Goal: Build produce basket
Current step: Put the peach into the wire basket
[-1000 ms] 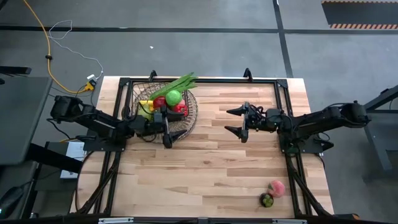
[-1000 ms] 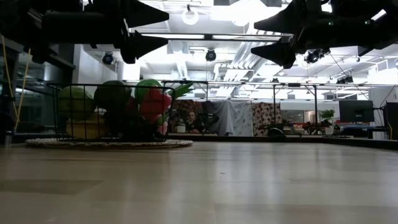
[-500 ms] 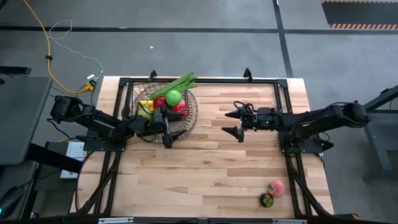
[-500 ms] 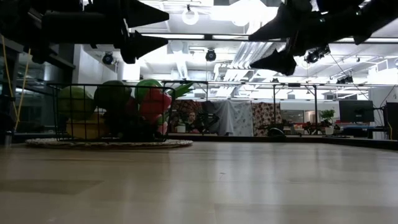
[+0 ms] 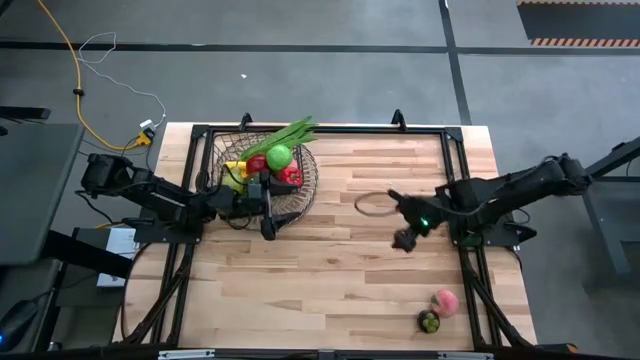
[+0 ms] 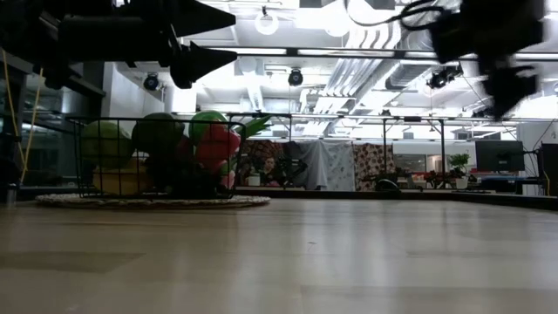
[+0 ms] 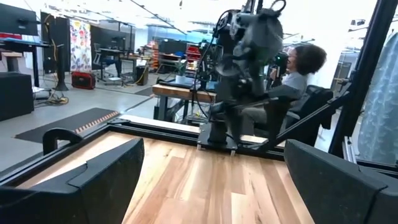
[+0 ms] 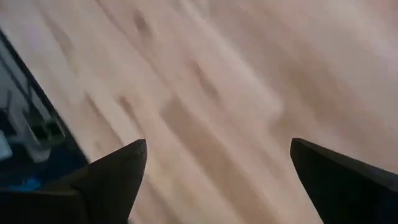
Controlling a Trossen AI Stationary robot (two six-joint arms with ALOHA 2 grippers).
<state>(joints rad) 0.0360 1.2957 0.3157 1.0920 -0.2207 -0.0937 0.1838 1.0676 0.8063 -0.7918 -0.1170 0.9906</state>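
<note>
The dark wire basket [image 5: 300,190] stands on the table's far left and also shows in the low view [image 6: 96,157]. In it lie a green fruit [image 5: 279,155], red pieces [image 5: 290,174], a yellow piece [image 5: 232,168] and leafy green stalks [image 5: 295,131] that lean over the far rim. My left gripper [image 5: 268,206] hovers open and empty above the basket's near right side. My right gripper [image 5: 399,219] is open and empty above the table's middle right, blurred, and looks onto bare wood in its wrist view [image 8: 217,180]. A pink fruit [image 5: 445,302] and a dark purple piece [image 5: 429,321] lie on the table near its near right corner.
A black frame [image 5: 330,128] runs along the table's far edge and sides. Bare wood [image 5: 330,270] spreads between the basket and the two loose fruits. In the left wrist view, a person [image 7: 298,62] sits beyond the table, behind my right arm [image 7: 249,50].
My right gripper has drawn back toward the table's right and near edges and has turned away from the basket, tipping down toward the wood; it moves fast and shows blurred. It stays open.
</note>
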